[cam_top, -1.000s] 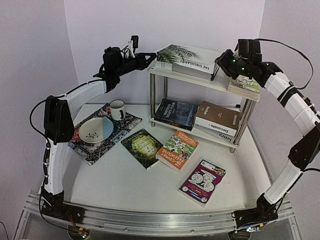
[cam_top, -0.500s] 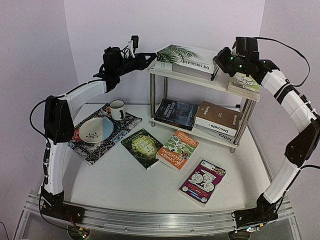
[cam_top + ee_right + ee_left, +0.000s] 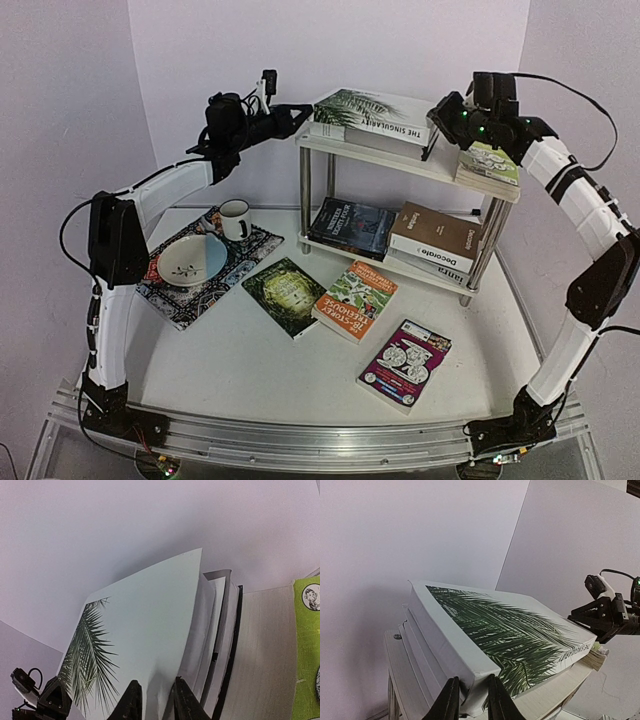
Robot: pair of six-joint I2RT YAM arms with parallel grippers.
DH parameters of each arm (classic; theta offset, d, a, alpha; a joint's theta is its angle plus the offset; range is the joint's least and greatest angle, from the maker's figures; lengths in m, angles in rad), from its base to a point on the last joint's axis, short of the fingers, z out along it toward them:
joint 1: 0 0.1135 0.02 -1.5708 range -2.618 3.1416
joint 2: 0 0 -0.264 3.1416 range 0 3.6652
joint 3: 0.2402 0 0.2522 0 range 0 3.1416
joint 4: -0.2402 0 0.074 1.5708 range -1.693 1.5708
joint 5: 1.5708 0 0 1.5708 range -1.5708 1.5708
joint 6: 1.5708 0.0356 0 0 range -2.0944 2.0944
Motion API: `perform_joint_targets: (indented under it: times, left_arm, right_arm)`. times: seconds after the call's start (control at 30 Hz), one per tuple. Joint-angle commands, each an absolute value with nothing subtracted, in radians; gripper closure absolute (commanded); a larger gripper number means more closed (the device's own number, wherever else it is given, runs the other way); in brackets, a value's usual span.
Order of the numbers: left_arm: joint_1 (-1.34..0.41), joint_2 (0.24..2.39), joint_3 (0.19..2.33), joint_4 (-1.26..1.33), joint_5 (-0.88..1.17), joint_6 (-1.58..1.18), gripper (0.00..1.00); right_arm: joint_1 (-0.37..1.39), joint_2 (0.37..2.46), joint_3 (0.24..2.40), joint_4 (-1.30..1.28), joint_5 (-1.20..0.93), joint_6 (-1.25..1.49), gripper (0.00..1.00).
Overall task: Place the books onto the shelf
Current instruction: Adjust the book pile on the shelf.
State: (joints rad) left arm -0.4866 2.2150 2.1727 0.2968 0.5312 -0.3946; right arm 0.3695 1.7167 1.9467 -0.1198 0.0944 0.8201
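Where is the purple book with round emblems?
In the overhead view the purple book lies on the table, front right, beside the orange book, before the shelf.

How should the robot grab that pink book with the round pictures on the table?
The pink book lies flat and alone on the table, cover up, so nothing sticks up to pinch. Probably best: come straight down at its near edge, where its thickness shows, and work one finger under to clamp that edge.
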Motion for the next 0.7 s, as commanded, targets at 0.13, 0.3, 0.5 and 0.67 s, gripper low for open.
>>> perform_joint_targets:
  times: [0.13, 0.3, 0.5, 0.67]
  left_arm:
    - [-0.491, 2.152, 2.161, 0.339, 0.481, -0.346, 0.37]
    - [-0.486, 2.05, 2.107, 0.337, 0.444, -0.295, 0.23]
    - [-0.486, 1.882, 1.937, 0.337, 0.421, -0.302, 0.16]
    - [-0.49, 1.698, 1.69, 0.338, 0.389, -0.342, 0.15]
  right_arm:
    - [0.36, 1.696, 1.997, -0.097, 0.123, 0.753, 0.4]
    - [0.359, 1.635, 1.976, -0.095, 0.135, 0.681, 0.33]
    - [0.359, 1.545, 1.904, -0.089, 0.011, 0.608, 0.16]
    - [0.36, 1.423, 1.799, -0.151, -0.072, 0.593, 0.02]
